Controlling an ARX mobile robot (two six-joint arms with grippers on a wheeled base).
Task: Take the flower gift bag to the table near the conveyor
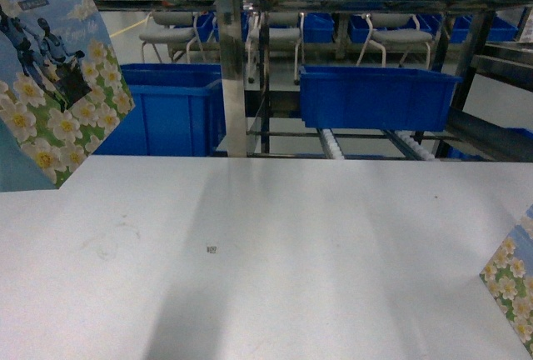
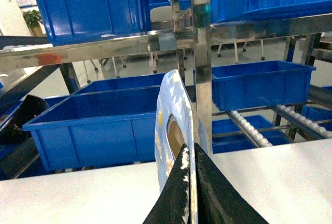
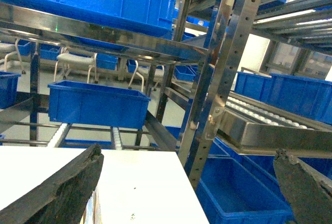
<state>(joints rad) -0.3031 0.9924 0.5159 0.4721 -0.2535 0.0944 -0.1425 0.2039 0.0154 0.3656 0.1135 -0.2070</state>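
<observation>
Closest, in the left wrist view, left gripper [image 2: 192,193] pressed tight on the top edge of the flower gift bag [image 2: 174,125], both black fingers [image 2: 179,193] squeezing the thin card right by its handle hole. Held up above the white table [image 1: 275,260], bag upright and seen edge-on. In the head view, same bag [image 1: 58,77] up at the far left, white flowers and a picture on its side. Another flowery bag corner [image 1: 512,281] peeking in at the lower right. Right gripper [image 3: 192,187] spread wide open, holding nothing, fingers [image 3: 62,187] far apart over the table's right end. Tiny dark speck [image 1: 211,249] on the tabletop. Just past the table's far edge, the shiny steel conveyor [image 1: 375,139] with white rollers. Blue bins [image 1: 375,97] sitting on it. Farther back, grey chairs [image 1: 171,35] on the floor.
</observation>
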